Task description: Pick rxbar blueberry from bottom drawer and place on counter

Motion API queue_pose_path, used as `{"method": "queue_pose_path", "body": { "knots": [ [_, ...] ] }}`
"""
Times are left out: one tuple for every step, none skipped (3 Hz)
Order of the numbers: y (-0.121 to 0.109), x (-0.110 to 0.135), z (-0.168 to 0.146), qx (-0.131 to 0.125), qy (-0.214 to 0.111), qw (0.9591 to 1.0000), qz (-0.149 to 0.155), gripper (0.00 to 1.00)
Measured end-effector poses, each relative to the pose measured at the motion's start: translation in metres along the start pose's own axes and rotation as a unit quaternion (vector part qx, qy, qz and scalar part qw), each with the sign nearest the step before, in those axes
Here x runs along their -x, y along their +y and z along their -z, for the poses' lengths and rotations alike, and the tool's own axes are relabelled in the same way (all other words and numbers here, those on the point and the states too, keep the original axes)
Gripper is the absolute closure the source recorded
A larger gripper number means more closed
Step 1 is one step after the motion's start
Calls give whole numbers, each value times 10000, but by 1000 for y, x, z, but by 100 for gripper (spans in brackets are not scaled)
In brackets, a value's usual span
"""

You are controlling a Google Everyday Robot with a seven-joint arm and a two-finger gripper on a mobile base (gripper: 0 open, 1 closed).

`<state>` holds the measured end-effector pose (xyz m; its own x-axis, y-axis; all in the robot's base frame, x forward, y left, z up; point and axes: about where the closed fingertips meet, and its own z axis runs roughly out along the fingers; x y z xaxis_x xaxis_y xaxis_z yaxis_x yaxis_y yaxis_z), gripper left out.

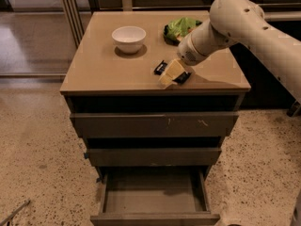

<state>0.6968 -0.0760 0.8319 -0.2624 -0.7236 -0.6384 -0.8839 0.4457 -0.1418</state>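
The rxbar blueberry (161, 68), a small dark bar with pale markings, is at the front edge of the tan counter (103, 65). Its two ends show on either side of my gripper (170, 75), which is right over the bar's middle and hides it. I cannot tell whether the bar rests on the counter or is held just above it. The white arm reaches in from the right. The bottom drawer (155, 216) is pulled open below, and its tray looks empty.
A white bowl (129, 37) stands at the counter's back left. A green chip bag (181, 27) lies at the back, just behind my wrist. The two upper drawers (155, 125) are slightly ajar. Speckled floor surrounds the cabinet.
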Motion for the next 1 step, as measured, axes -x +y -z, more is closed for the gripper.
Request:
{"method": "queue_pose_path", "body": {
  "knots": [
    [0, 0, 0, 0, 0, 10000, 0, 0]
  ]
}}
